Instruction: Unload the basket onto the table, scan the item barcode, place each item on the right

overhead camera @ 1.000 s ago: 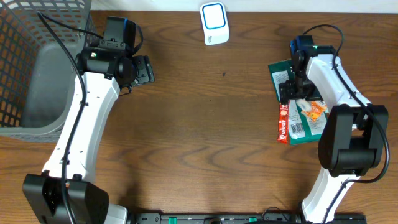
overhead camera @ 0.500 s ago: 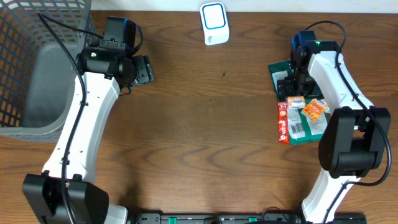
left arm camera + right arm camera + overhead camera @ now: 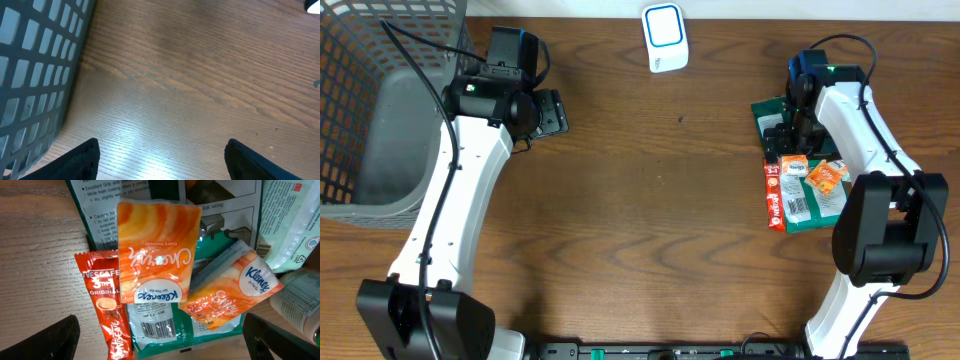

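A pile of items lies at the table's right. It holds a green package (image 3: 810, 212), a red Nescafe sachet (image 3: 775, 195) and two orange Kleenex tissue packs (image 3: 796, 165). In the right wrist view the larger tissue pack (image 3: 152, 250) lies on the green package, whose barcode (image 3: 157, 327) shows just below it. The sachet (image 3: 107, 310) lies to their left. My right gripper (image 3: 161, 337) hangs open over the pile and holds nothing. The white and blue scanner (image 3: 665, 38) stands at the back centre. My left gripper (image 3: 552, 112) is open over bare wood (image 3: 161, 155).
A grey mesh basket (image 3: 380, 110) fills the back left corner, close to the left arm; its wall (image 3: 35, 65) shows in the left wrist view. More packets (image 3: 292, 220) lie at the pile's right side.
The right arm has shifted slightly, uncovering more of the tissue packs. The left arm has not moved.
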`<state>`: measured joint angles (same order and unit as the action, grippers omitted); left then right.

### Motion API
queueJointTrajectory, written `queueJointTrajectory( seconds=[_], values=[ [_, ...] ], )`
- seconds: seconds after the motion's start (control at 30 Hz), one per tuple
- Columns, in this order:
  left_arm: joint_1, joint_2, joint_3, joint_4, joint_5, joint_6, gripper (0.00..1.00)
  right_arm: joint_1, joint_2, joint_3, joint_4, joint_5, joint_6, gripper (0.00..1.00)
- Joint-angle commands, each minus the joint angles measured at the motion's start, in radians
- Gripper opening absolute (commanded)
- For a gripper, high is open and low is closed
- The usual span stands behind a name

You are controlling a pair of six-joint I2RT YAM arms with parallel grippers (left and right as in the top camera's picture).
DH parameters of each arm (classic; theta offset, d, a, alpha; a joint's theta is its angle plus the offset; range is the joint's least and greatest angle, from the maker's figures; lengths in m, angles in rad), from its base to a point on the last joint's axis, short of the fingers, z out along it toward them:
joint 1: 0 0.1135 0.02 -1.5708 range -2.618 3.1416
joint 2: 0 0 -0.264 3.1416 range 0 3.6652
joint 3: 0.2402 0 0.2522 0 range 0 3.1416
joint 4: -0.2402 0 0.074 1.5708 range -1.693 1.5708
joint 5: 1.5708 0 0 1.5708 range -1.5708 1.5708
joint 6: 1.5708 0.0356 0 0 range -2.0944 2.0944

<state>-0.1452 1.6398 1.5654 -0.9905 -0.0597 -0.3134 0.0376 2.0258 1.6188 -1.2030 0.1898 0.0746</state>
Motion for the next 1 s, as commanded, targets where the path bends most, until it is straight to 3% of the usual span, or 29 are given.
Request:
queueJointTrajectory(
  seconds=[0.0,0.63,0.97],
  values=[
    [0.003,-0.026,0.0,-0.003,-0.02,0.005,0.81,0.011,-0.028,0.016,0.0,-0.005,0.006,0.99],
    [0.003,-0.026,0.0,-0.003,-0.02,0.005,0.8,0.008,-0.021,0.014,0.009,-0.01,0.006,0.99],
    [0.003,-0.026,0.0,-0.003,-0.02,0.005,0.81,0.01,-0.2,0.014,0.01,-0.011,0.006,0.99]
  ],
)
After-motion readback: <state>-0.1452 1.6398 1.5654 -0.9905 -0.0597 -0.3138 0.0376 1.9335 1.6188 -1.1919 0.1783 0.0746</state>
